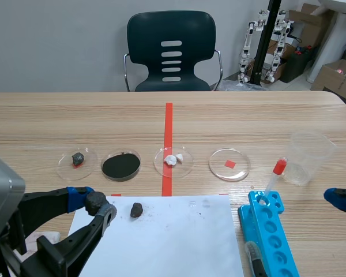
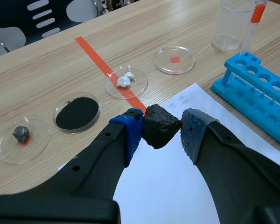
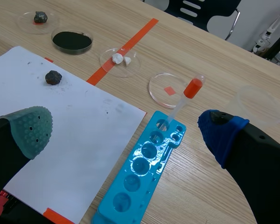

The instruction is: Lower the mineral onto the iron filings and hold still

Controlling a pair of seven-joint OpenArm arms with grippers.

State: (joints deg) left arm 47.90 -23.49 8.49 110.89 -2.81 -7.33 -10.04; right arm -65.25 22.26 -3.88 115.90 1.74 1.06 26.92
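Biggest first: on the table [image 1: 40,115], the white paper sheet [image 1: 179,239] lies nearest the robot. The left gripper [image 1: 97,206] hangs over that sheet's left corner, short of the row of dishes.

We judge the task about half done: pickup is finished, lowering is not.

The right gripper [image 3: 126,133] is spread wide and holds nothing. It sits beside the blue rack [image 3: 144,163], and we judge it has no part in this step.

The dish of iron filings [image 2: 77,113] sits ahead of the left gripper, off toward its blue-padded finger and apart from it. It looks untouched (flat black surface, no dent that we can see).

The mineral [image 2: 159,125], a dark lumpy stone, is pinched between the left gripper's 2 pads, clear of the filings.

Left to do, in our judgement:
- carry it over that dish
- bring it down onto the black powder
- hold it steady

2 other dark stones show up, the loose stone [image 1: 136,209] on the paper and the dish stone [image 1: 78,158] in the end dish. Neither is the 1 in hand.

Writing: none readable, and we see no brand or label. The red squares in 2 dishes are plain marks.
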